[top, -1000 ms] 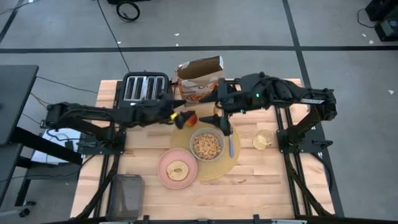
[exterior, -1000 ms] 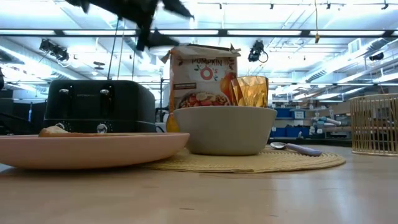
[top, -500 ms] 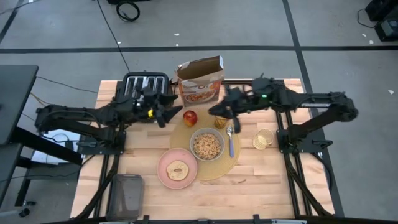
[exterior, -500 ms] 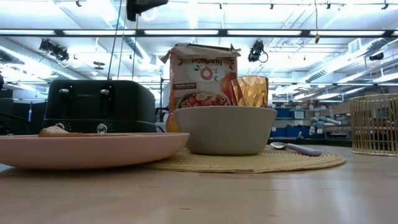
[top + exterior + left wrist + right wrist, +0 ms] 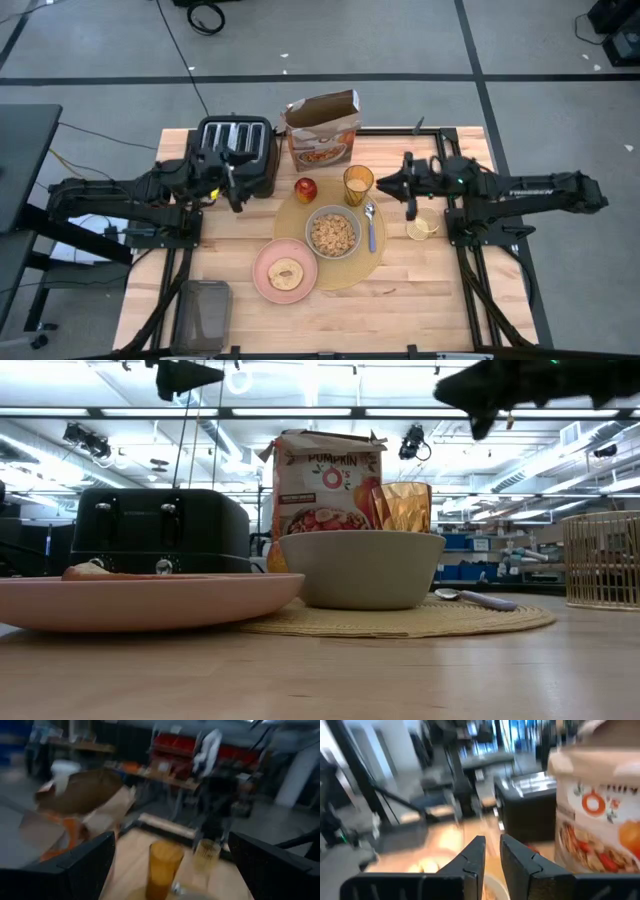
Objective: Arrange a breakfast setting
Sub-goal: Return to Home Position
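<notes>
The left arm [image 5: 120,187] and the right arm [image 5: 545,186] are matte black, built of boxy jointed links. The left claw [image 5: 236,192] carries two broad, flat black fingers [image 5: 75,870] with slanted upper edges. The right claw [image 5: 392,186] has slimmer dark fingers [image 5: 472,862] with angular tips. Just behind it glows a small green light [image 5: 460,182]; farther back runs white lettering [image 5: 528,193].
</notes>
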{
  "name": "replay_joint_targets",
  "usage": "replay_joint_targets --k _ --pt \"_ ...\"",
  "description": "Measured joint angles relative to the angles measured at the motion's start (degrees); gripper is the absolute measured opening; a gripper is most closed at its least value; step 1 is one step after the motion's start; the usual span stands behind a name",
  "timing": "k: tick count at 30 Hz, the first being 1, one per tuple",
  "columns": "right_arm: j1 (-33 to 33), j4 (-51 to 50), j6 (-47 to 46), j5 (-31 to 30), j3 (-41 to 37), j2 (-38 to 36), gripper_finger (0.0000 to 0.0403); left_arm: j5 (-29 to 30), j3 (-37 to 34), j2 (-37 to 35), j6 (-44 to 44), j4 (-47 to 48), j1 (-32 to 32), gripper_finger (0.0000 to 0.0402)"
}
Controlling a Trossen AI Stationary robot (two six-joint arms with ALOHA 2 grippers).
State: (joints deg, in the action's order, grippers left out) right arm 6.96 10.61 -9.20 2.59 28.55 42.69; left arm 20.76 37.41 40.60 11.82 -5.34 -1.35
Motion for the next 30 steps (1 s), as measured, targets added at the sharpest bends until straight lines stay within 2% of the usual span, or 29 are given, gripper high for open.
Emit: replay_joint_targets --k 4,7,11,18,22,28,30 --pt "-0.39 5.93 -0.24 0.04 -8.23 -7.18 0.0070 -1.47 -7.59 -5.27 -5.18 -9.58 0.01 0.0391" --pt "-2.26 6.21 1.60 0.83 -10.18 -12.20 0.0069 -4.21 -13.51 -9.28 -7.93 -14.14 -0.01 0.0391" --pt "-5.24 5.66 4.87 0.09 -11.42 -17.80 0.0069 -4.03 -19.98 -14.19 -6.92 -14.99 -0.31 0.0391" --pt "-6.72 -4.47 -0.59 -3.42 -13.83 -29.23 0.0068 -4.07 -29.65 -21.06 -5.21 -15.02 -0.41 0.0391" --pt "-6.73 -5.10 -0.75 -6.34 -15.96 -35.48 0.0067 -4.02 -36.13 -26.94 -4.69 -18.37 -0.41 0.0391" --pt "-6.73 -7.22 -0.88 -11.94 -22.55 -41.49 0.0068 -2.74 -36.90 -34.69 -7.00 -6.55 -0.34 0.0391" --pt "-6.73 -4.87 -0.80 -12.05 -25.13 -42.60 0.0068 -5.49 -36.92 -36.89 -8.44 -4.60 -0.34 0.0391"
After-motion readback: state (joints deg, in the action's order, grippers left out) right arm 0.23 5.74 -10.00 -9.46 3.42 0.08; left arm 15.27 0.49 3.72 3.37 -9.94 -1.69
